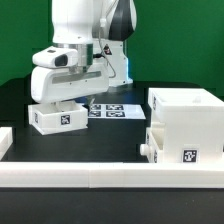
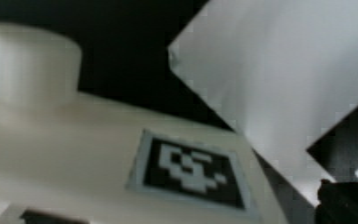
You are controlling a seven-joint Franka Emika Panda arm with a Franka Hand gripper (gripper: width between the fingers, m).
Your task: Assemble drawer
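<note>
My hand [image 1: 62,97] hangs right over the small tray [image 1: 52,120], at about 9 o'clock in the exterior view. My fingers are spread, not pressed together or pinching the tray's wall. The tray sits low on the black worktop [image 1: 120,135]; it rests there and is not lifted. Its tag [image 1: 72,119] faces the camera.

The marker board [image 1: 112,109] lies just beside the tray toward 3 o'clock, partly behind my arm. The tall housing [image 1: 185,112] stands at 4 o'clock, well apart from the tray and cut off by the frame edge. A round knob [image 1: 147,150] juts from its lower part; whether that part is a separate tray I cannot say. The border rail [image 1: 100,182] runs along 6 o'clock.

The wrist view is blurred: a white face with a tag [image 2: 194,166] and a rounded white stub [image 2: 30,60], nothing sharper.
</note>
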